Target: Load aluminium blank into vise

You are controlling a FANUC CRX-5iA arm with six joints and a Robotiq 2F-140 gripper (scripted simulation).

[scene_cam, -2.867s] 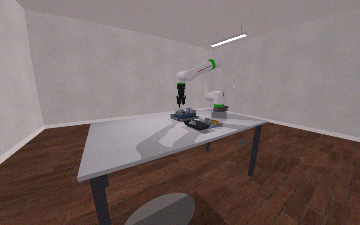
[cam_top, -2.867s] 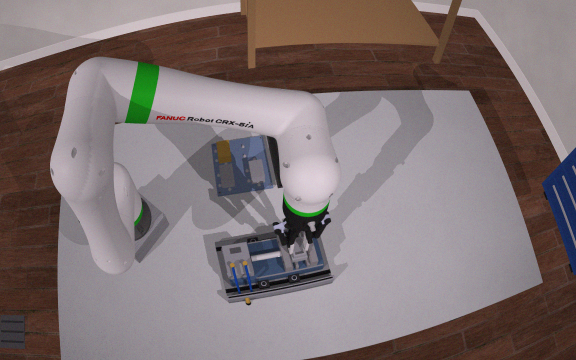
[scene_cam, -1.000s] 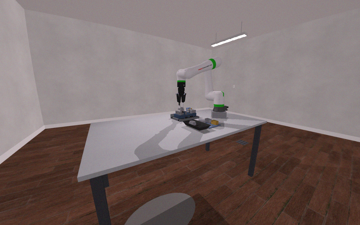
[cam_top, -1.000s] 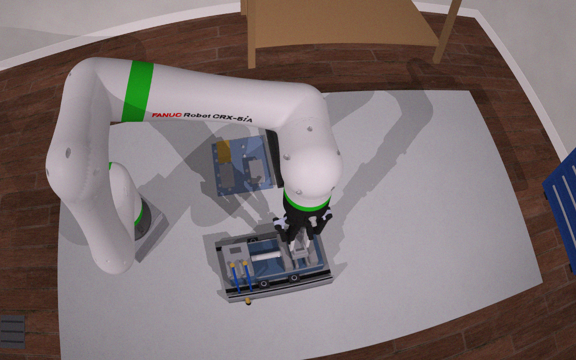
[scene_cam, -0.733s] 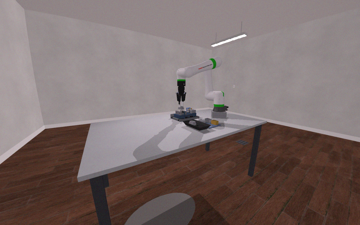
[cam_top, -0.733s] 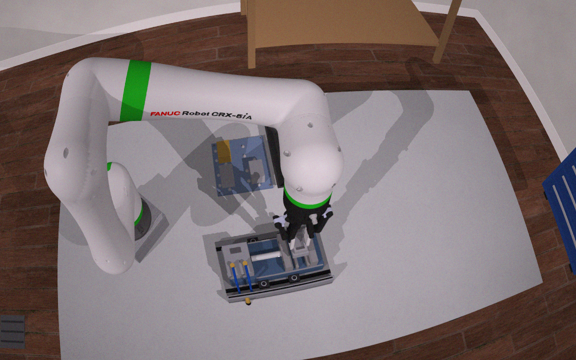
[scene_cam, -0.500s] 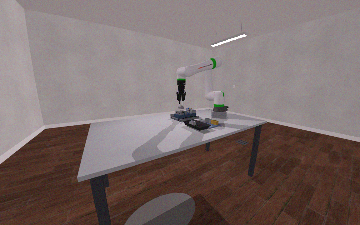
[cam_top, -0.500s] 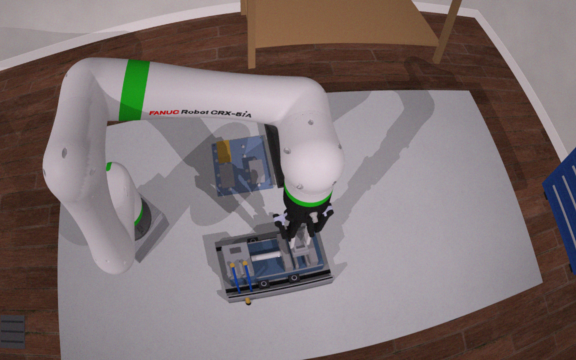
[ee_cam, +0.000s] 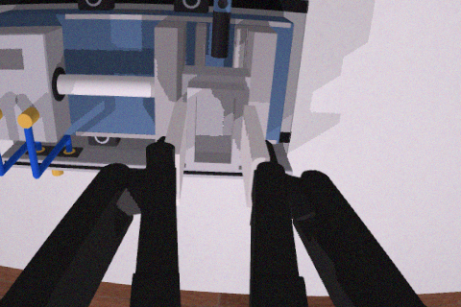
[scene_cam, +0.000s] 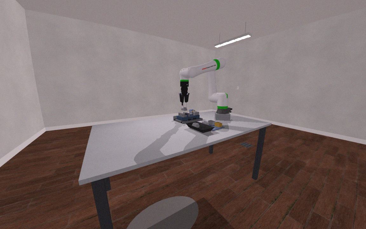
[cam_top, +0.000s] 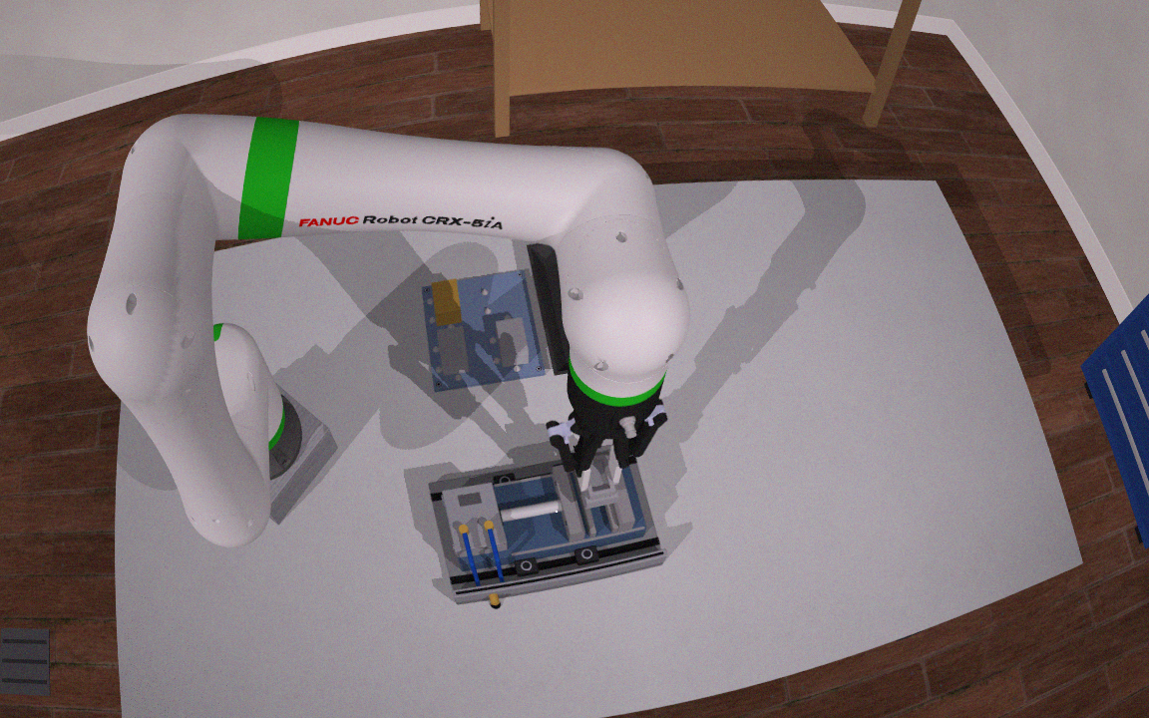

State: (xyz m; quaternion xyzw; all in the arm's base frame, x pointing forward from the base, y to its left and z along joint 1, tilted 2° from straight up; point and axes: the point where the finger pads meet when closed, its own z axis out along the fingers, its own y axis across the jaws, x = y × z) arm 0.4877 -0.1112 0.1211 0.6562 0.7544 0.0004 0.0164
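1. I see the table (cam_top: 829, 446) carrying the whole cell, with my arm (cam_top: 400, 191) reaching over it from its base at the left.
2. The vise (cam_top: 552, 557) sits at the near side of the table; its hoses (cam_top: 472, 557) run from the left end block.
3. The infeed plate (cam_top: 516, 294) lies beyond the vise, holding a brass blank (cam_top: 446, 299) and two grey blanks.
4. The outfeed tray (scene_cam: 204, 128) is partly hidden under my arm in the top view.
5. My gripper (ee_cam: 214, 124) hangs above the vise's right end, fingers nearly closed, clamping a grey part (ee_cam: 213, 125) lifted clear of the opening.
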